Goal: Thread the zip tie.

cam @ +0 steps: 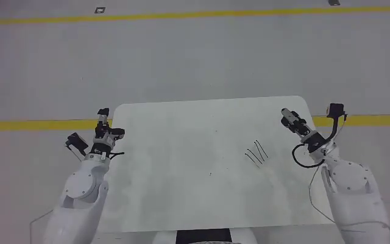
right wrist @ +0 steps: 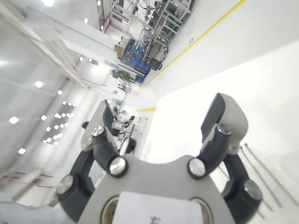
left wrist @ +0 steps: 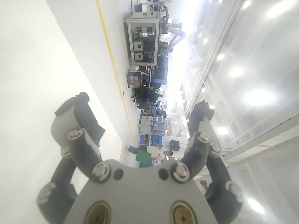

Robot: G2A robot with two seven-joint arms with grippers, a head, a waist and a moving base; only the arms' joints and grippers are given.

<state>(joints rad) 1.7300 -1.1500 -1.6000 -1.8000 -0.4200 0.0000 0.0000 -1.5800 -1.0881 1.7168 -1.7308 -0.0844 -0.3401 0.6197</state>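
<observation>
Three thin zip ties [cam: 256, 154] lie side by side on the right part of the white table [cam: 183, 140], untouched. The right gripper [right wrist: 163, 103] hangs just beyond them, fingers spread apart, likely placed for the pick. The left gripper [left wrist: 140, 104], also spread wide, waits at the table's left edge, probably to receive the other end.

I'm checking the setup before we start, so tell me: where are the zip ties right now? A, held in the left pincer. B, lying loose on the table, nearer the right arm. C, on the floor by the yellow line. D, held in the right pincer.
B: the zip ties lie flat on the table, close to the right pincer, which is open and holds nothing.
</observation>
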